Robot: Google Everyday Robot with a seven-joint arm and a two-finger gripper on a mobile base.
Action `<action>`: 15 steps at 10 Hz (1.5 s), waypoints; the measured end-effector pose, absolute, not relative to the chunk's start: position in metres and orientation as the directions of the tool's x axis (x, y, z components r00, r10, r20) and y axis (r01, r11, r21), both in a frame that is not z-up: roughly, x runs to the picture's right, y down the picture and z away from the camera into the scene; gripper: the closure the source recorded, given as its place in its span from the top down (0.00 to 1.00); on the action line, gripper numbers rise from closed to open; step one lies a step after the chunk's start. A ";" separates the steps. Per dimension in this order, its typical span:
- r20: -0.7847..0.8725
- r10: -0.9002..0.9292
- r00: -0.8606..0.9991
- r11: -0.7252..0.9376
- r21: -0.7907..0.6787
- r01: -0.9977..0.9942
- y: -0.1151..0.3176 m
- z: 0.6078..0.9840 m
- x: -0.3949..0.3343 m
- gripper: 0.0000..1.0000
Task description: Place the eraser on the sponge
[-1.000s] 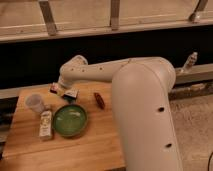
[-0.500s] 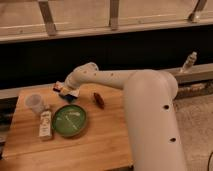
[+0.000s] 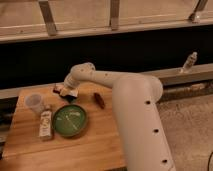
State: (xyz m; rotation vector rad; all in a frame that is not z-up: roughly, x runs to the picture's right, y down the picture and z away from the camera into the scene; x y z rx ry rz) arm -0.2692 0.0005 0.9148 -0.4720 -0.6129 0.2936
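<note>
My gripper (image 3: pixel 66 92) hangs low over the back left part of the wooden table (image 3: pixel 95 145), just behind the green plate (image 3: pixel 70 120). The eraser (image 3: pixel 58 90), a small dark-edged block with red and white on it, shows right at the gripper's left side; whether it is held or resting on the table I cannot tell. A small dark bluish patch directly under the gripper looks like the sponge (image 3: pixel 70 99), and most of it is hidden by the gripper.
A clear plastic cup (image 3: pixel 34 102) stands at the table's left. A small bottle with a tan label (image 3: pixel 45 125) lies left of the plate. A slim red oblong object (image 3: pixel 100 100) lies right of the gripper. The white arm (image 3: pixel 135 115) fills the right side. Another bottle (image 3: pixel 189 62) stands on the far ledge.
The arm has stretched out and swung, carrying the gripper a little to the right along the table's back edge. The red and white eraser still sits against the gripper.
</note>
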 end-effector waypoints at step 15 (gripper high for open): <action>0.475 0.401 0.784 0.851 -0.510 -0.126 0.001 0.921 -0.266 0.80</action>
